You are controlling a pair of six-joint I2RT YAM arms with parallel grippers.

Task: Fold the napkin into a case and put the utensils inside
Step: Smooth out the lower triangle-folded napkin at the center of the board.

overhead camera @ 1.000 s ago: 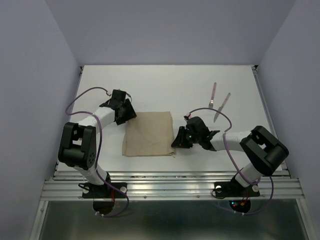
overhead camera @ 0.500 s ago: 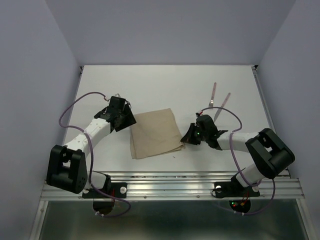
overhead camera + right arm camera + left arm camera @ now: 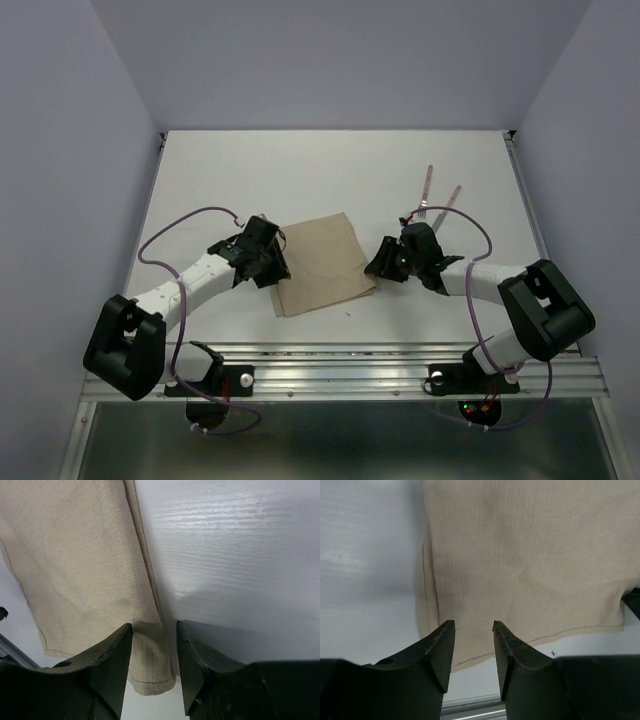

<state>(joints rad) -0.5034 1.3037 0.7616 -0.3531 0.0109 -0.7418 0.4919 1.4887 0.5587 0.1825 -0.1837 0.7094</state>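
The tan napkin (image 3: pixel 322 264) lies folded and flat on the white table (image 3: pixel 300 170), turned slightly askew. My left gripper (image 3: pixel 272 263) is at its left edge. In the left wrist view the fingers (image 3: pixel 473 628) stand open over the napkin (image 3: pixel 520 555) near its hemmed front edge, with nothing pinched. My right gripper (image 3: pixel 386 262) is at the napkin's right corner. Its jaws (image 3: pixel 154 628) are open, and the napkin corner (image 3: pixel 150 665) lies loose between them. The fork (image 3: pixel 428 180) and knife (image 3: pixel 453 194), both pink-handled, lie behind the right arm, their metal ends partly hidden by it.
A metal rail (image 3: pixel 340 365) runs along the table's near edge, close to the napkin's front hem. Pale walls enclose the table at the back and on both sides. The right arm's cable loops above the utensils.
The napkin has slid right and turned. My right gripper went with it, then opened and let the corner go. My left gripper came forward and right to the napkin's left edge.
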